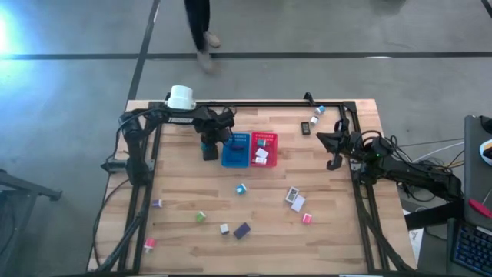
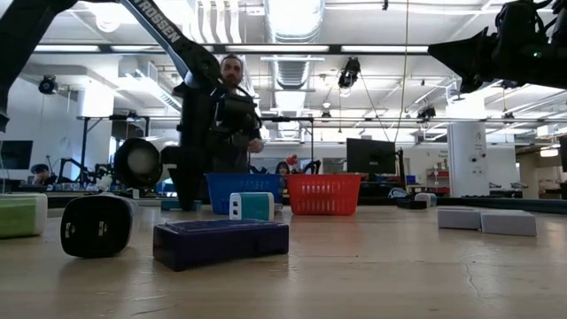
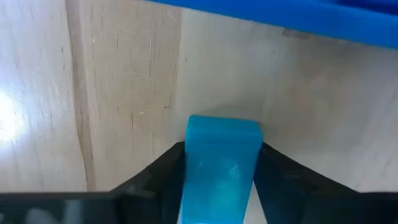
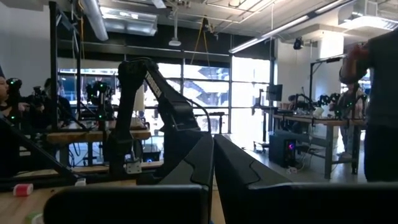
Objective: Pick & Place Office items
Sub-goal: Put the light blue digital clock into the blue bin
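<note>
My left gripper points down at the table just left of the blue bin, and a teal block sits between its fingers. The red bin stands next to the blue one and holds some small items. More office items lie loose on the wood: a teal cube, white blocks, a pink piece, a green piece and a dark purple block. My right gripper is shut and empty, raised at the table's right side. My left gripper has the teal block's two opposite sides between its two fingers, which come from above and point down. The block's top face and one side show. It rests on the table.
A white cylinder lamp stands at the far left corner. A few small items lie at the far right. A pink piece and a purple one lie near the left edge. A person walks beyond the far edge.
</note>
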You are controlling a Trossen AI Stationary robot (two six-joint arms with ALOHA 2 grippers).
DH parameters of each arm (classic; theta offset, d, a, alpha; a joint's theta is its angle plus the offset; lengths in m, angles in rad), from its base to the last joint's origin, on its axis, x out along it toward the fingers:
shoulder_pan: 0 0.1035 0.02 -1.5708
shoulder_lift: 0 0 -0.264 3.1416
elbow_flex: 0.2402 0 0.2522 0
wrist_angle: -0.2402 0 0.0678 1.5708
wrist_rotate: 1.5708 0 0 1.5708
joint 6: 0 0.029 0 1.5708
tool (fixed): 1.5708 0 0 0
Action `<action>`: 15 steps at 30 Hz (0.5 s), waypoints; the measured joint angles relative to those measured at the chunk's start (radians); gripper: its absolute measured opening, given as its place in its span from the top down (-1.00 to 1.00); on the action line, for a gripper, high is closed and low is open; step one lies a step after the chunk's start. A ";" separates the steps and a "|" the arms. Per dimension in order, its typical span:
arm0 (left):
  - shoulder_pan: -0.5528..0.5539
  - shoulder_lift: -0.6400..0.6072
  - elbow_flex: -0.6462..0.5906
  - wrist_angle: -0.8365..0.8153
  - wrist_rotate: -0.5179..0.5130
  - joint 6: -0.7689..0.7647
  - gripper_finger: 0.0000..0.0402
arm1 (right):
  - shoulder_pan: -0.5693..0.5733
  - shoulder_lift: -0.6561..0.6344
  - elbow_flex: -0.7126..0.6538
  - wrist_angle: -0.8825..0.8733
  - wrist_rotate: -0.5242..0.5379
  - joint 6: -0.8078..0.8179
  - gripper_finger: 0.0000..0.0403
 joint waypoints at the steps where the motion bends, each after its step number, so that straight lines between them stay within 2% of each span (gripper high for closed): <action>1: -0.002 -0.001 -0.005 0.005 0.002 0.002 0.23 | 0.000 0.000 0.000 0.000 0.000 0.000 0.96; 8: -0.044 -0.034 -0.017 0.015 -0.027 0.006 0.24 | 0.000 0.000 0.000 0.000 0.000 0.000 0.96; 15: -0.112 -0.161 -0.028 0.008 -0.026 0.010 0.24 | 0.000 0.000 0.000 0.000 0.000 -0.005 0.96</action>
